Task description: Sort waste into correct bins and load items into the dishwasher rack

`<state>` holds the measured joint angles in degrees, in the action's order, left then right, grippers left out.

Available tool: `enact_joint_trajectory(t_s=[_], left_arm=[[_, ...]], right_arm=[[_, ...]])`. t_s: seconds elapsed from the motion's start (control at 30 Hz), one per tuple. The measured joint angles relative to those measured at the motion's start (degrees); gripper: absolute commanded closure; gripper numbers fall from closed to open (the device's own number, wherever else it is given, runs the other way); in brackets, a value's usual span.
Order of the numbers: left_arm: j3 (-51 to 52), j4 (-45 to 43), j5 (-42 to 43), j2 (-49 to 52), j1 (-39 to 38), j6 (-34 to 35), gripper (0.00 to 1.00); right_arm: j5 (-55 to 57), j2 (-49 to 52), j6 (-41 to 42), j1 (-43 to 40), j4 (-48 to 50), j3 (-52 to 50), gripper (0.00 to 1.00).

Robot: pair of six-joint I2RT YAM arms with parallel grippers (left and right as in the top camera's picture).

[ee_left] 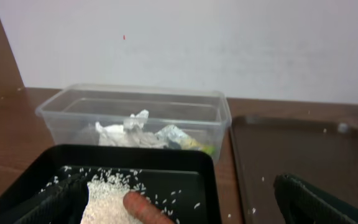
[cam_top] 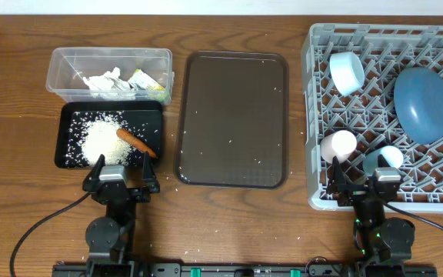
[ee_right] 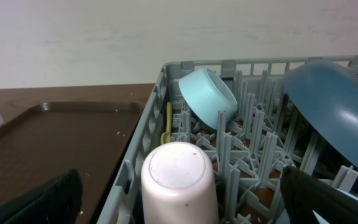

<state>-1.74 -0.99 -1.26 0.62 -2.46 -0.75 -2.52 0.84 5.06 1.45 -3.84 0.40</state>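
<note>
left gripper (cam_top: 121, 185): jaws wide, holding nothing; carrot (cam_top: 136, 141) and rice (cam_top: 102, 141) lie in black tray (cam_top: 61, 138), just ahead of jaws | right gripper (cam_top: 364, 188): jaws wide, empty; pink cup (ee_right: 179, 177) stands bottom-up in dishwasher rack (cam_top: 311, 115), just ahead, between jaws | paper (cam_top: 106, 81) and packet (cam_top: 146, 79) in clear tub (cam_top: 56, 73)

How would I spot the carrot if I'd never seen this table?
From the big grey rack, look across to the far left, where a black tray sits beside a clear tub. On the tray's white rice lies the carrot, the only thin orange thing there.
</note>
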Motion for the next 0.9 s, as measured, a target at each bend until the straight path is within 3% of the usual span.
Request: enact_joint_trajectory(t_s=[0.9], left_arm=[[0.63,2.56,2.40,-0.02,0.00,-1.22,0.02]], right_arm=[[0.00,0.00,0.00,0.00,0.00,0.00,0.01]])
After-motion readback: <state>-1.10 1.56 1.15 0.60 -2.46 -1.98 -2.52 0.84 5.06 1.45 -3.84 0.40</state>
